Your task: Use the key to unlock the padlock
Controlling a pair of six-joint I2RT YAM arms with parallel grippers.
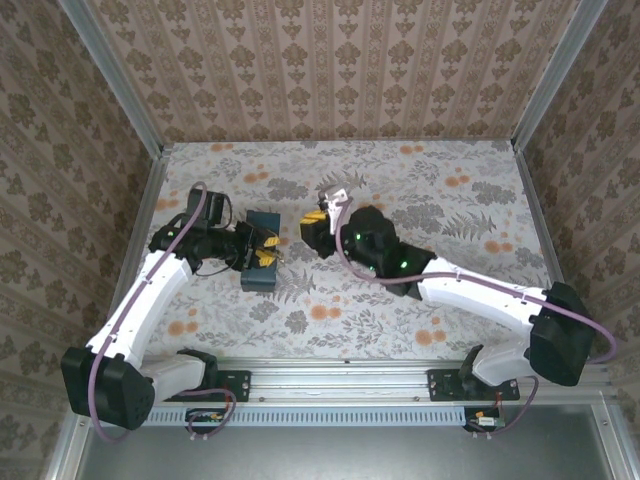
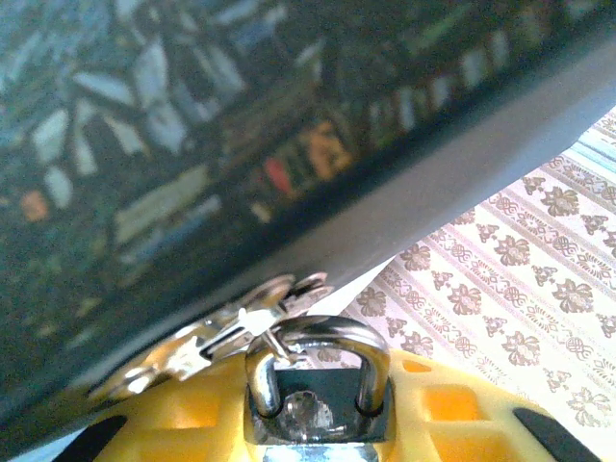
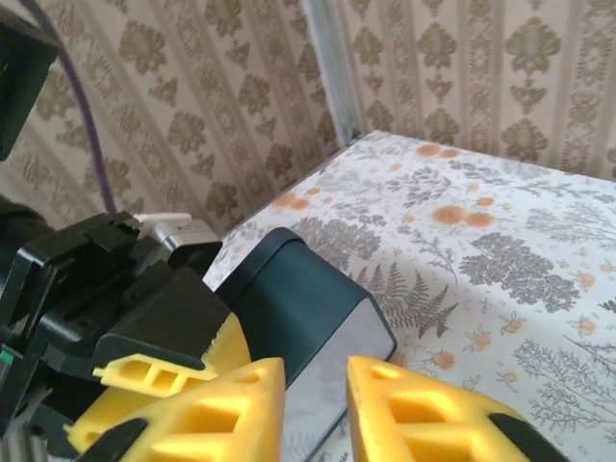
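The padlock [image 2: 318,409] hung from the metal hasp [image 2: 236,332] at the edge of the dark blue patterned box [image 1: 262,275], which lay left of the middle of the flowered table [image 1: 420,185]. The left gripper [image 1: 263,246] had its yellow jaws clamped on the lock's small grey body, and the shackle [image 2: 322,337] stood up toward the box. In the left wrist view both legs of the shackle appeared to be seated in the body. The lock therefore looked locked, though that picture was very close and partly blurred, so I would not swear to it. The right gripper [image 3: 316,414] hovered just right of the box and apart from it, its jaws parted with nothing between them (the gap showed only the box's grey side). I could not make out the key in any view. It may have been hidden at the lock's underside below the left fingers, but the pictures did not show that. As I judged it, one part of the job was done, since the lock was gripped and steadied where a key could reach it. The main part was left: getting the key into the keyhole if it was not there already, turning it, and freeing the shackle.
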